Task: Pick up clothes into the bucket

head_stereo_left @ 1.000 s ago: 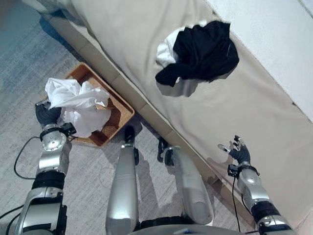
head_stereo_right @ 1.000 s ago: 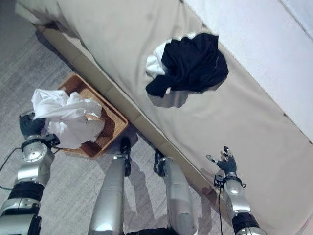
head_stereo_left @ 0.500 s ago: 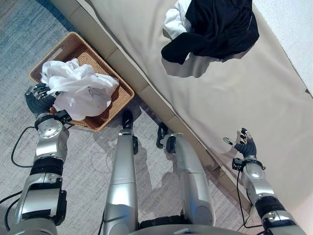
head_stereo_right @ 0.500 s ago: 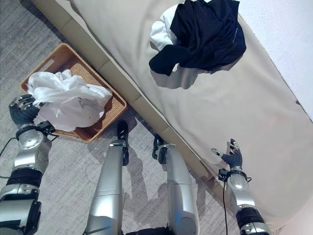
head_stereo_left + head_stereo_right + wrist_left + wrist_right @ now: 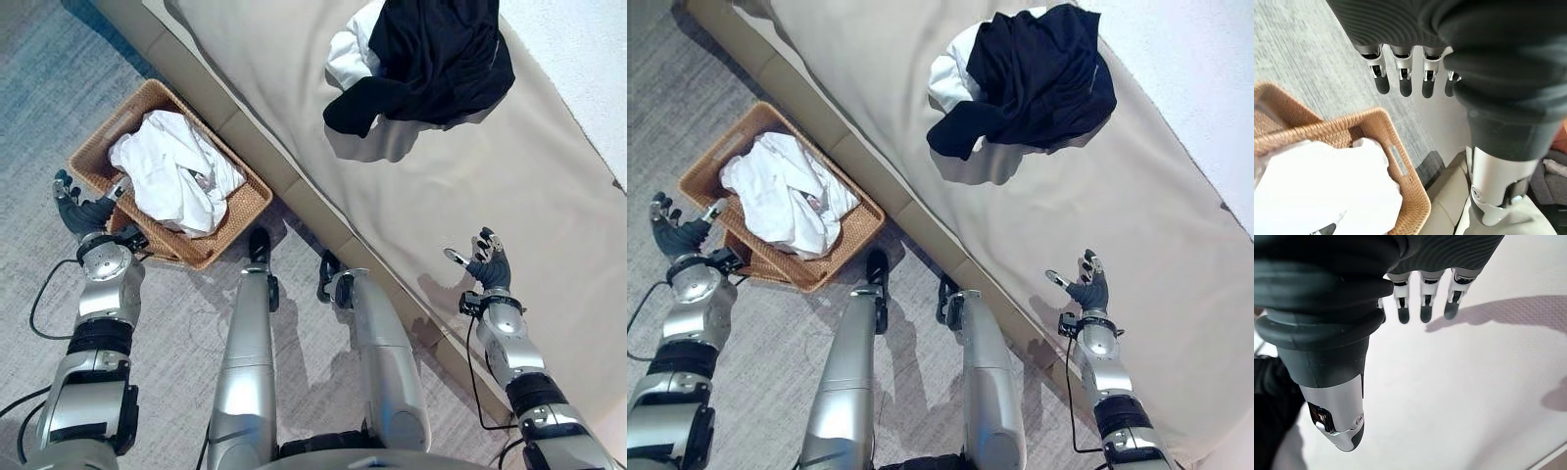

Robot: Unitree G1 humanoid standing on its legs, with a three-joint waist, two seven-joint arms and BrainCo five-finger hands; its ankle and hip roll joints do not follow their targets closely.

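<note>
A white garment [image 5: 178, 172] lies crumpled inside a woven brown basket [image 5: 239, 217] on the floor beside the bed. My left hand [image 5: 82, 212] hangs open just off the basket's near-left corner, holding nothing; its wrist view shows straight fingers [image 5: 1406, 82] above the basket rim [image 5: 1378, 116] and the white garment [image 5: 1327, 188]. A black garment [image 5: 431, 59] lies bunched on the beige bed with a white piece [image 5: 352, 57] tucked under its left side. My right hand [image 5: 484, 269] is open above the bed sheet, well below the black garment.
The beige bed [image 5: 294, 88] runs diagonally from upper left to lower right, its edge [image 5: 313, 220] passing right beside the basket. Grey carpet [image 5: 39, 108] covers the floor on the left. White bedding lies on the far side of the bed.
My left hand has let go of the white garment, which dropped from a raised bundle into the basket. The hand drew back and opened. The camera has shifted slightly.
</note>
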